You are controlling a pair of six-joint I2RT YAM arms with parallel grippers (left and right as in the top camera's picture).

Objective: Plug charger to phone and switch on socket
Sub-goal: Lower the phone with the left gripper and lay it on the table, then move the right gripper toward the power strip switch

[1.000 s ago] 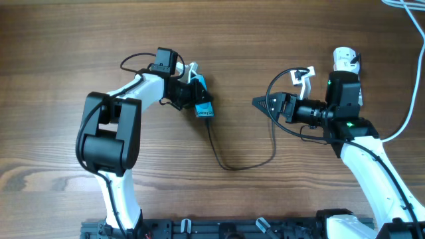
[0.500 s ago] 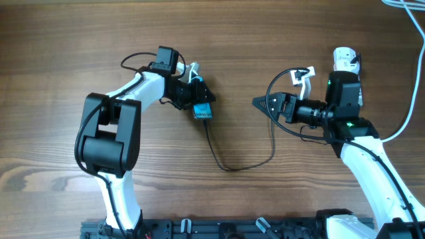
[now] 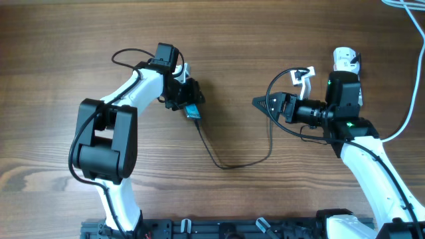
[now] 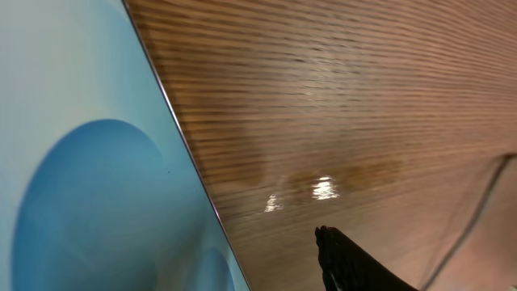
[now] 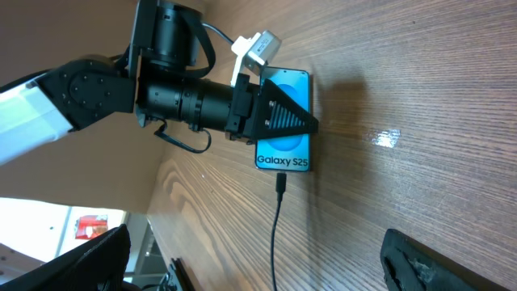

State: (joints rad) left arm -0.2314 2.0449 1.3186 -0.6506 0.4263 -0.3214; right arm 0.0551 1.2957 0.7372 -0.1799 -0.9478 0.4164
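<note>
The left tool (image 3: 189,99) sits over the phone (image 5: 283,158) on the tabletop, its grip unreadable, so pulling away askew could drag the phone and loosen the charger (image 5: 280,185) at its end, while the right tool (image 3: 255,103), spread empty right of the phone, could snag the cable

A glossy brown wood-grain table (image 3: 53,53) fills every view, bearing small bright reflections (image 4: 323,187), and beyond its edge lies a blurred bright space with a red patch (image 5: 90,225).

Your table (image 3: 219,40) is brown wood, grain running sideways; a glint (image 4: 323,187) sits on its glossy top, a bright patch (image 5: 40,218) beyond its edge.
</note>
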